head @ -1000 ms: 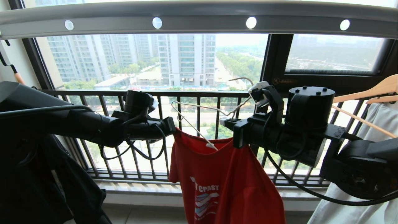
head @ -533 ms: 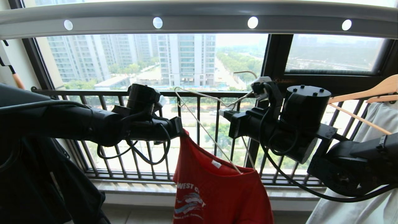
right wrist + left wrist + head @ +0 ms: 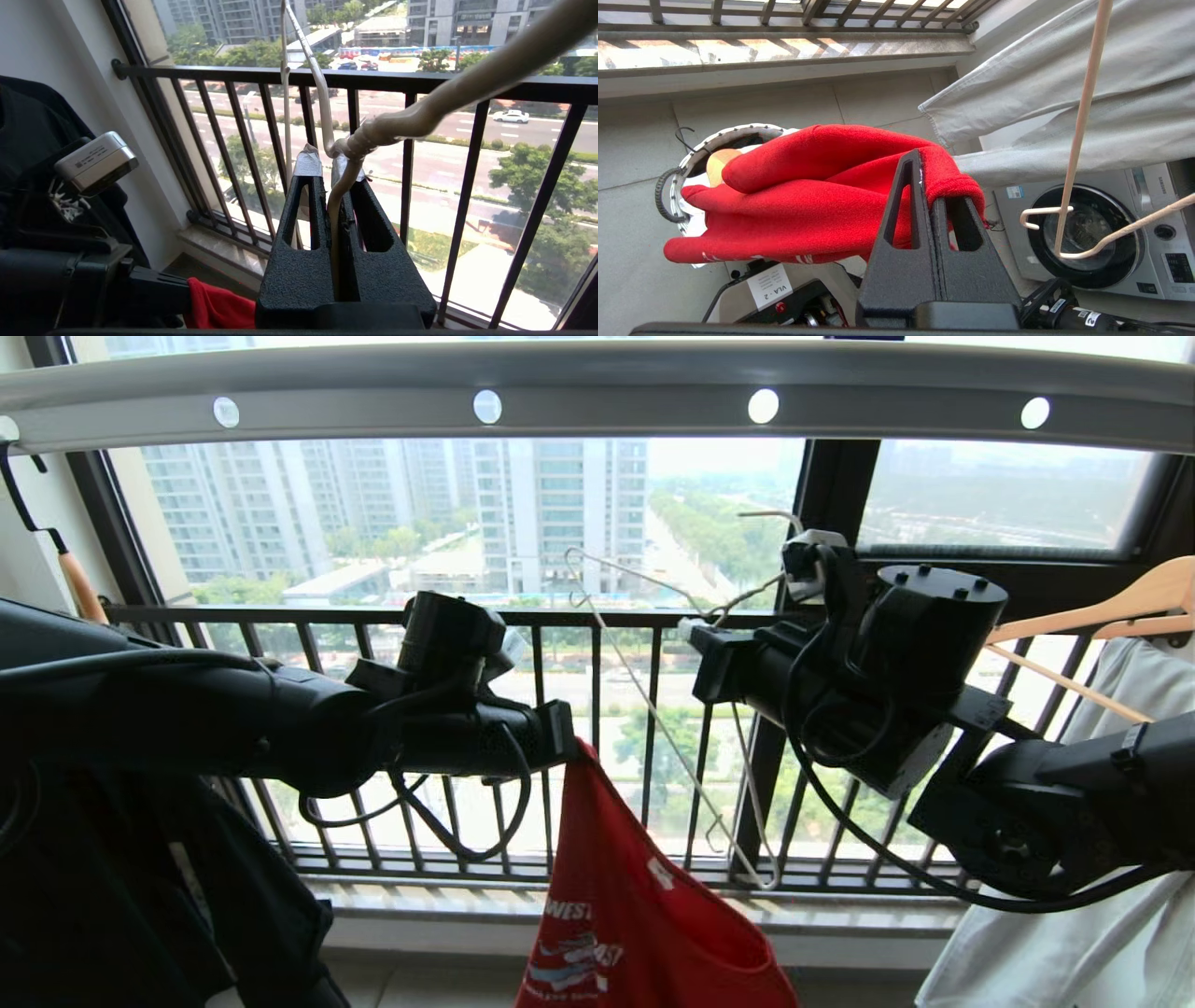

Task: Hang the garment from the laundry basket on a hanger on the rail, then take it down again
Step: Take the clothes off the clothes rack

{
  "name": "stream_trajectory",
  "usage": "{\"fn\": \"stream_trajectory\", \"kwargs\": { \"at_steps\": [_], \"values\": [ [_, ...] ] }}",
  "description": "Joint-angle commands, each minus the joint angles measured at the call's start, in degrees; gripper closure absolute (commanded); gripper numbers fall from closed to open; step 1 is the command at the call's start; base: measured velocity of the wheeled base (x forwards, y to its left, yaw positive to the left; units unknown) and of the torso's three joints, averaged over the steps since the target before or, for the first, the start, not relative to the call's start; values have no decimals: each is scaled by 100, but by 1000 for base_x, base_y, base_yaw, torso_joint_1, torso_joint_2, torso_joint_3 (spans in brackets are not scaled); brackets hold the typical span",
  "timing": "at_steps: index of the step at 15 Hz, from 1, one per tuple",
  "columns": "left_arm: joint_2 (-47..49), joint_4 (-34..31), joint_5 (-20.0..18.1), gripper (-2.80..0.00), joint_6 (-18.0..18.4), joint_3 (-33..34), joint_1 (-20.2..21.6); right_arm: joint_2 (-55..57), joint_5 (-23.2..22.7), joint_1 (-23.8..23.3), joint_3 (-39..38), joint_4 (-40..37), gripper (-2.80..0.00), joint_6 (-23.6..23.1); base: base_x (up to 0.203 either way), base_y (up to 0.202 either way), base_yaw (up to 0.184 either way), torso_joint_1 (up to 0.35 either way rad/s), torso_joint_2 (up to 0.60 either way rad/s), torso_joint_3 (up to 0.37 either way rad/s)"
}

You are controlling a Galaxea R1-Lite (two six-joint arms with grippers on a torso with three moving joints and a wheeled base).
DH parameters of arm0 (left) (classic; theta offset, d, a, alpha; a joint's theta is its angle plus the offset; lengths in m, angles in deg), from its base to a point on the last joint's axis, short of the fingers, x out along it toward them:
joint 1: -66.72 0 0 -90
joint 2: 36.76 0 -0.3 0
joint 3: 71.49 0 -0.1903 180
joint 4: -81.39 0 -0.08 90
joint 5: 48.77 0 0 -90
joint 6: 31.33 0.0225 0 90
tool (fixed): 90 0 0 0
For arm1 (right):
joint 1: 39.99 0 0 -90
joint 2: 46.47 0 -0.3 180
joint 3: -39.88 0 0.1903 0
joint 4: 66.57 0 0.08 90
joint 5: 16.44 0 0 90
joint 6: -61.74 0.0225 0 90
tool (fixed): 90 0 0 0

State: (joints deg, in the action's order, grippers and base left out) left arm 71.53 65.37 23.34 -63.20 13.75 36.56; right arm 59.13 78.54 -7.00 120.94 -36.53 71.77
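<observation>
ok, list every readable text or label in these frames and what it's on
"WEST": white lettering on the red T-shirt in the head view; the line below it is cut off by folds.
"VLA - 2": white tag on the robot's base, left wrist view.
Unreadable: washing machine stickers and panel; print on the silver box, right wrist view.
</observation>
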Motion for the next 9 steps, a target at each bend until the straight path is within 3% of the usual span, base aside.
{"fn": "stream_trajectory", "kwargs": {
  "at_steps": [1,6,9],
  "values": [
    [-181,4,-6,0,-18,185,-382,172,125,6,77,215,0,-4,0,0,0,0,0,0],
    [-369,12,-5,0,-12,272,-494,163,153,-20,52,188,0,-44,0,0,0,0,0,0],
    [-311,12,31,0,-3,267,-496,69,144,-168,-125,-52,0,-481,0,0,0,0,0,0]
  ]
}}
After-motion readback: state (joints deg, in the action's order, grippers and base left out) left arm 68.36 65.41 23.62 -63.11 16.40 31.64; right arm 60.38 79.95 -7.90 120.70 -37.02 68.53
